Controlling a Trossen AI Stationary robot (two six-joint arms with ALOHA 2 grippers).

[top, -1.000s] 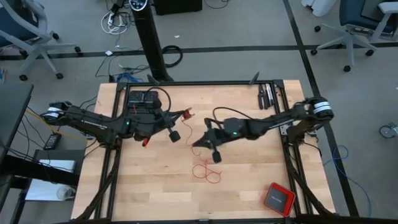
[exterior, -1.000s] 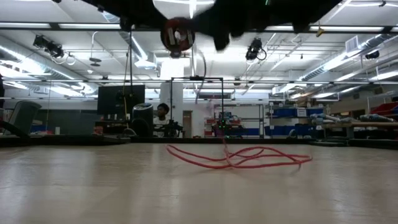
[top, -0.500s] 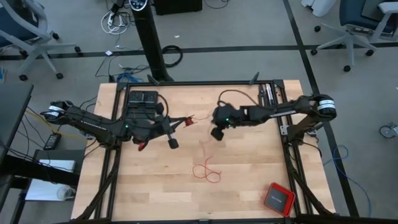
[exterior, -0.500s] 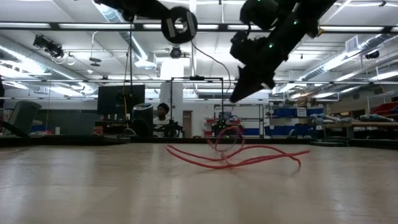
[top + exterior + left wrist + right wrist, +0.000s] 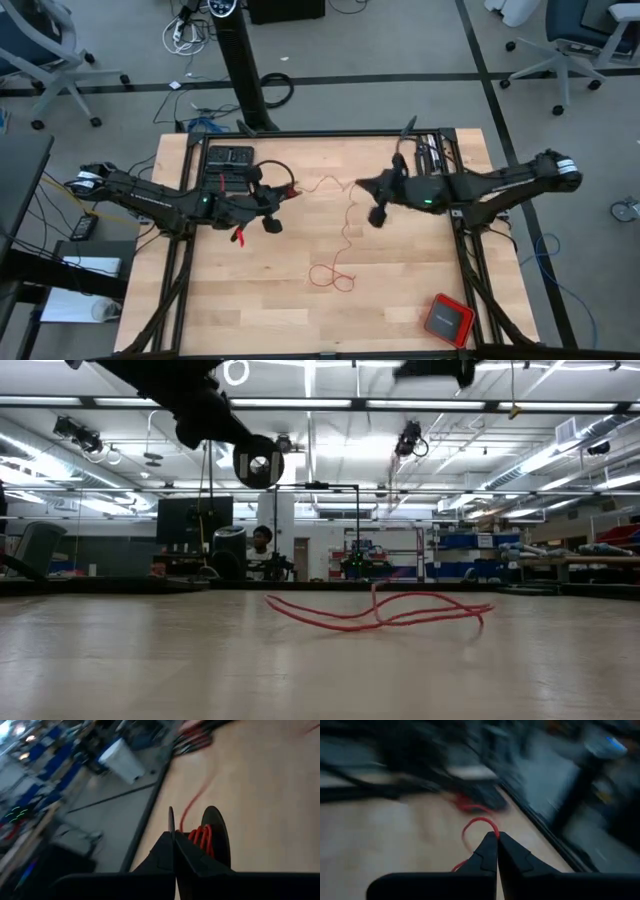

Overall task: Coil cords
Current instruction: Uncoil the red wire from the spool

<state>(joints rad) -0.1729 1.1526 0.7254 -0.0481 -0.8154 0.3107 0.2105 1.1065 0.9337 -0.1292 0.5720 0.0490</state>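
So the red cord (image 5: 340, 235) runs slack between both pinched-shut grippers, left gripper (image 5: 290, 192) and right gripper (image 5: 362, 185), then trails from the right one down to loose loops mid-table.

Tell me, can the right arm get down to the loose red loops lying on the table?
Probably yes. The cord loops lie on bare wood just toward the table's front from the right gripper, with nothing between. But that gripper is shut on the cord higher up, so it would need to let go first.
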